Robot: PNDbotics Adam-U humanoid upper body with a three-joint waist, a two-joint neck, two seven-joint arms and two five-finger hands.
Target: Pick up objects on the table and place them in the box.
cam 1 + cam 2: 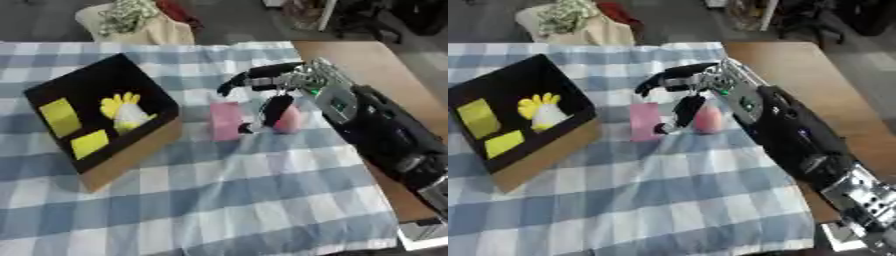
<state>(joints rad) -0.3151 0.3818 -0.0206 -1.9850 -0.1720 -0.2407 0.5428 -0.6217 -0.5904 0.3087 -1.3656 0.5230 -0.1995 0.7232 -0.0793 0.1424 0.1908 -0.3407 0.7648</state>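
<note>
Right hand [289,82] over two pink things beside the box [131,150].

The box sits on the left of the bench [262,200], which is covered by a blue-and-white checked cloth [219,210]; its inside is black and its outer wall is brown. In it lie two yellow blocks [59,116], one toward the far side and one nearer, and a yellow-and-white glove-like thing [127,111] between them and the right wall. Just right of the box, on the cloth, stands a pink block [225,121], and close beside that a rounded pink thing [289,120]. The right arm comes in from the right; its fingers [276,110] are relaxed, some stretched out over the pink block, one hanging down toward the block's right side, grasping nothing. The left hand does not show.
</note>
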